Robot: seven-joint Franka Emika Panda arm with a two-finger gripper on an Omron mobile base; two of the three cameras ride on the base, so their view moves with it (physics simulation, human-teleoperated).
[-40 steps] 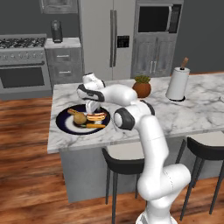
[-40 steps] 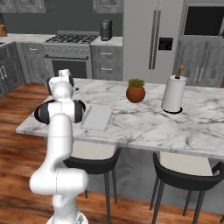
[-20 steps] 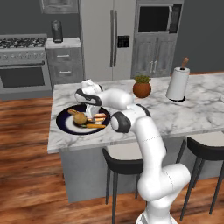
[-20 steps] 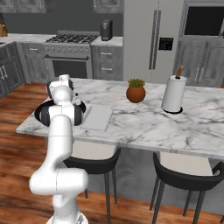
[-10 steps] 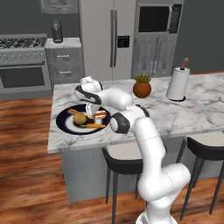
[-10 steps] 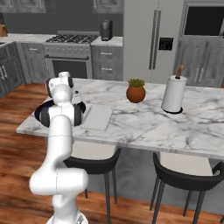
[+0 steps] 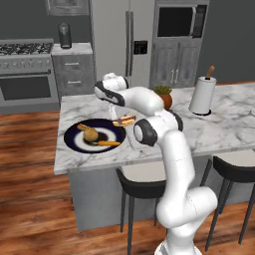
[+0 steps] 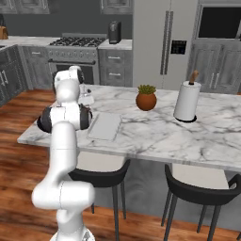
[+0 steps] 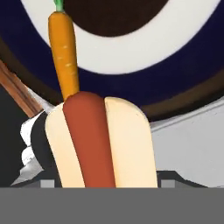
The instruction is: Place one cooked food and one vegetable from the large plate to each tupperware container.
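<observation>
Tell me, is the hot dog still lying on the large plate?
No, the hot dog hangs in the gripper above the large plate's right edge.

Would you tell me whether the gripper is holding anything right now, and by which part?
The gripper holds the hot dog, lifted above the large plate; it seems gripped across the bun's sides, though the exact contact is hidden.

You are seeing the hot dog [image 9: 98, 140] blocking the fingertips in the hand view, its near end running off the bottom. The plate [image 9: 131, 74] is spilling past the top and both sides.
</observation>
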